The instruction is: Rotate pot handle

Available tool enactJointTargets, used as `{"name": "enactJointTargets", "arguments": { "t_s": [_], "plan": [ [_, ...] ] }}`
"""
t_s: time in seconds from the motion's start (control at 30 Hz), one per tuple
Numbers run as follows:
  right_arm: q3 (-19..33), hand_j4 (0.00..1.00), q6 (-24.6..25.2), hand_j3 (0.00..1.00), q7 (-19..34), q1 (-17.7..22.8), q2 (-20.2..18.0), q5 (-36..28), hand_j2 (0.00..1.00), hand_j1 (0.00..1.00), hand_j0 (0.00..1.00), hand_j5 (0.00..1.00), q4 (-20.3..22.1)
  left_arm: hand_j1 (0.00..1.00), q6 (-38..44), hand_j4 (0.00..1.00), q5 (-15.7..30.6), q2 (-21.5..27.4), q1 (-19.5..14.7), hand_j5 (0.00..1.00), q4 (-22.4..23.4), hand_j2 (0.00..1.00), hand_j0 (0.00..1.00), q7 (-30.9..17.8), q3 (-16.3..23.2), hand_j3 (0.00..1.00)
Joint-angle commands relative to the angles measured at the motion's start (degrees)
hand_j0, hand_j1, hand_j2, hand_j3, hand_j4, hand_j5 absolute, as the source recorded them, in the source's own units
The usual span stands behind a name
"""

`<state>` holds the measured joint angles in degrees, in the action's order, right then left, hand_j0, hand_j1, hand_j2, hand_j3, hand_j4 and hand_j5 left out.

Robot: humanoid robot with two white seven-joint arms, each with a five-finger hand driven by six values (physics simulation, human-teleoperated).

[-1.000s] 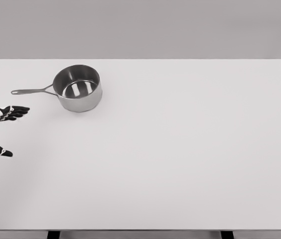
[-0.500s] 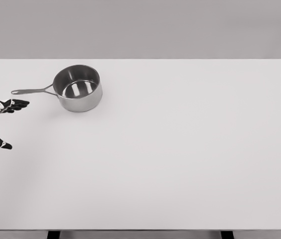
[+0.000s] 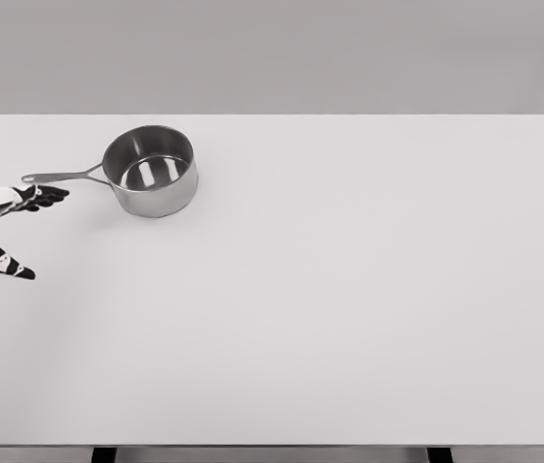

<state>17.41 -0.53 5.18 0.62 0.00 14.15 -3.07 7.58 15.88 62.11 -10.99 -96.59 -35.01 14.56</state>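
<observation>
At the frame's left edge our left hand (image 3: 7, 227) hangs spread and empty just below the pot (image 3: 150, 170) handle (image 3: 60, 177), seemingly poised to grasp it.

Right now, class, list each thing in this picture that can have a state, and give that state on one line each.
pot: upright on the table, empty, not held.
pot handle: points toward the picture's left, ungrasped.
left hand: open, fingers spread, just below the handle's end.
table: bears only the pot.
</observation>
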Motion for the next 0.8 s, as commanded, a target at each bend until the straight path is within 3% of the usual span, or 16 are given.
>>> {"name": "enactJointTargets", "arguments": {
  "t_s": [0.0, 0.43, 0.6, 0.77],
  "plan": [
    [0.0, 1.00, 0.0, 1.00, 0.0, 0.0, 0.0, 0.0, 1.00, 1.00, 1.00, 1.00, 0.0, 1.00, 0.0, 1.00, 0.0, -0.1, 0.0, 1.00, 0.3, 1.00, 1.00, 0.0, 0.4, 1.00],
    [0.0, 1.00, 0.0, 1.00, 0.0, 0.0, 0.0, 0.0, 1.00, 1.00, 1.00, 1.00, 0.0, 1.00, 0.0, 1.00, -2.3, -3.0, -2.6, 1.00, 3.8, 1.00, 1.00, 0.0, 0.6, 1.00],
    [0.0, 1.00, 0.0, 1.00, 0.0, 0.0, 0.0, 0.0, 1.00, 1.00, 1.00, 1.00, 0.0, 1.00, -0.1, 1.00, -2.5, -4.5, -7.9, 1.00, 7.1, 1.00, 1.00, 0.0, 6.1, 1.00],
    [0.0, 1.00, 0.0, 1.00, 0.0, 0.0, 0.0, 0.0, 1.00, 1.00, 1.00, 1.00, 0.0, 1.00, -0.1, 1.00, -3.2, -5.0, -8.3, 1.00, 7.8, 1.00, 1.00, 0.0, 6.4, 1.00]
  ]
}}
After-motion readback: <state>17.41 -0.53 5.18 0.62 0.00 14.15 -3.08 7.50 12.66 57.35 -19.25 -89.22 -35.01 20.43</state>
